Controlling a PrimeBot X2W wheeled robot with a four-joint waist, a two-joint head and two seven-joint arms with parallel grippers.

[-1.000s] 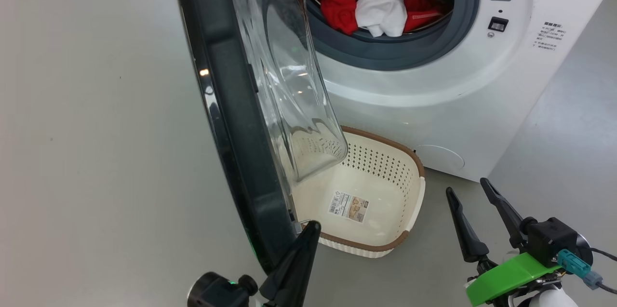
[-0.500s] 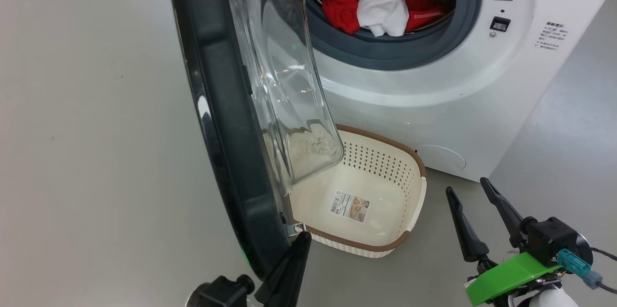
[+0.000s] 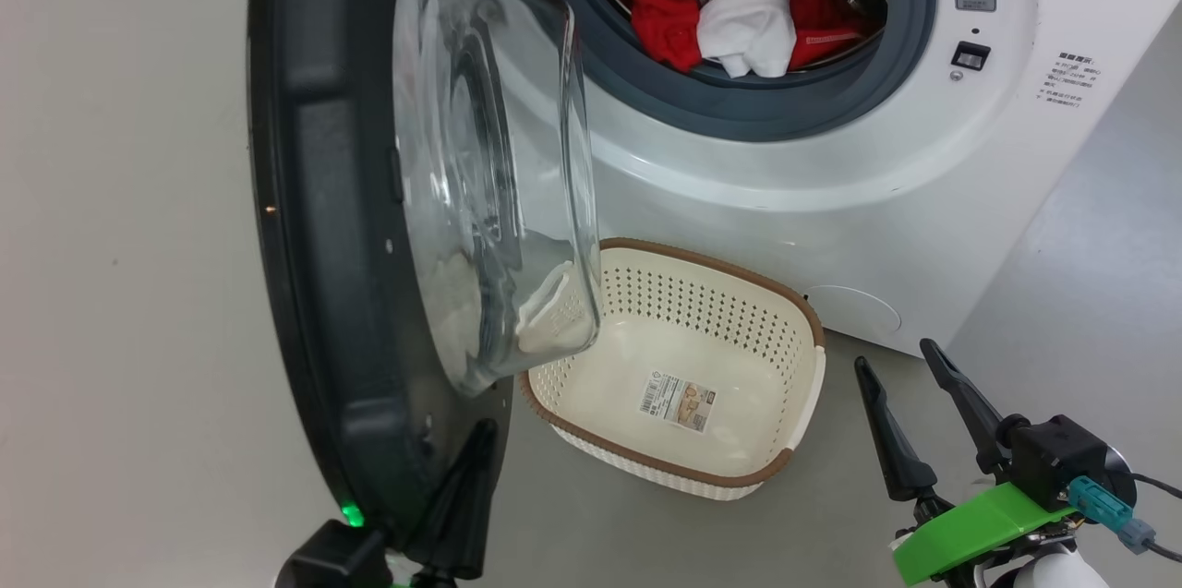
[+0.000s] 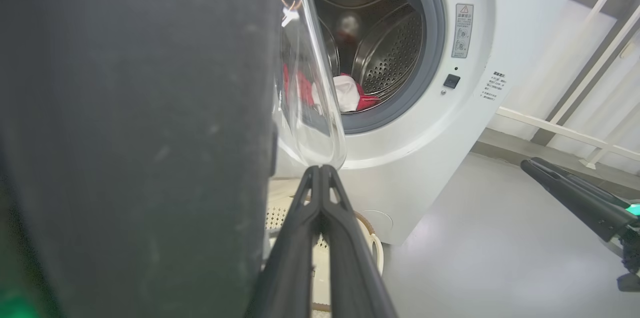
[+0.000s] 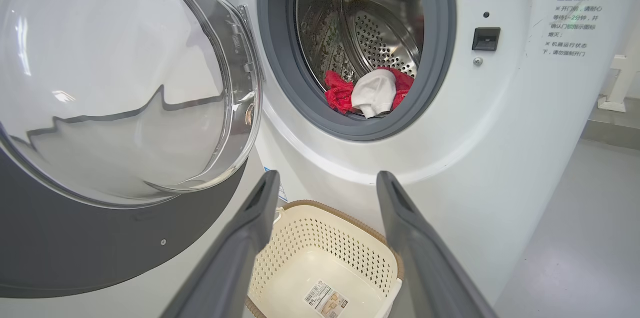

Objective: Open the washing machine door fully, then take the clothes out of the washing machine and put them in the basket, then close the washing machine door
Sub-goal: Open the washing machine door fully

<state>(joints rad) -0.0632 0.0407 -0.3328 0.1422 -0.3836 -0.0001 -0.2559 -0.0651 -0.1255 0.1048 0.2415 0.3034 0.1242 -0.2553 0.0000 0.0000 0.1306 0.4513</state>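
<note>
Head view: the glossy black round door (image 3: 314,246) stands swung out. The left gripper (image 3: 482,429) is pinched together beside its lower edge, and the right gripper (image 3: 894,355) is splayed apart.
Left wrist view: soft red-and-white clothes (image 4: 350,98) lie in the perforated steel drum (image 4: 392,48).
Right wrist view: the cream perforated basket (image 5: 325,248) sits below the washer (image 5: 500,133).

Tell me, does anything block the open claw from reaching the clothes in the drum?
Nothing visible does. The right gripper looks straight at the clothes in the open drum; the door hangs off to the left and the basket sits lower, below the opening.
</note>
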